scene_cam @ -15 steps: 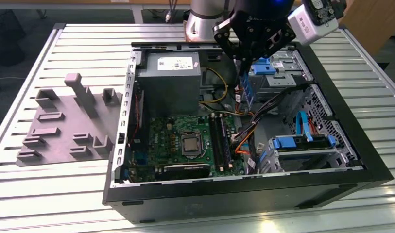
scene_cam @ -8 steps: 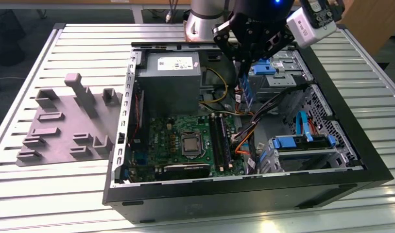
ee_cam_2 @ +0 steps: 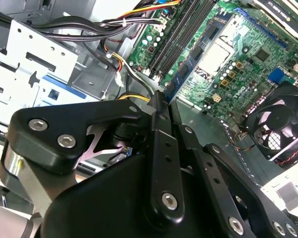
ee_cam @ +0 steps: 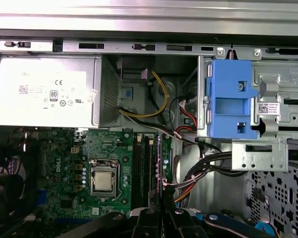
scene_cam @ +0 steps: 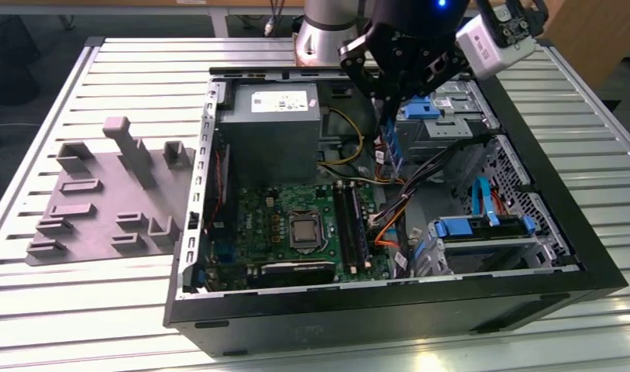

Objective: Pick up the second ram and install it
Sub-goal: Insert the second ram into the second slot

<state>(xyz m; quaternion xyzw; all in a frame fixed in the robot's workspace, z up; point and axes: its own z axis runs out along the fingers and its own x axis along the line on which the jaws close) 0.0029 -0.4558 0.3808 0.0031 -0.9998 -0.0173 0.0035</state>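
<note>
**Gripper holds the RAM stick above the open computer case**

The second ram (scene_cam: 394, 143), a thin blue circuit-board stick, hangs on edge, pinched between the closed jaws of the black gripper (scene_cam: 395, 99). In the second wrist view the stick (ee_cam_2: 188, 67) juts out past the fingertips (ee_cam_2: 159, 99), its free end over the motherboard (ee_cam_2: 248, 54). In the first wrist view its thin edge (ee_cam: 161, 163) runs straight out from the jaws, in line with the long black slot rails (ee_cam: 144, 163) and just beside them.

Beneath the jaws lies an open black computer case (scene_cam: 397, 318) on its side. Inside it are the green motherboard with its processor socket (scene_cam: 305, 231), a grey power supply (scene_cam: 273, 124), bundled cables (scene_cam: 382, 221), and metal drive bays with bright-blue clips (scene_cam: 480, 226).

The case rests on a table of ribbed metal slats (scene_cam: 87, 310). Well away from the jaws, toward the exterior view's left, a grey moulded fixture plate (scene_cam: 103, 198) sits on the same table.
</note>
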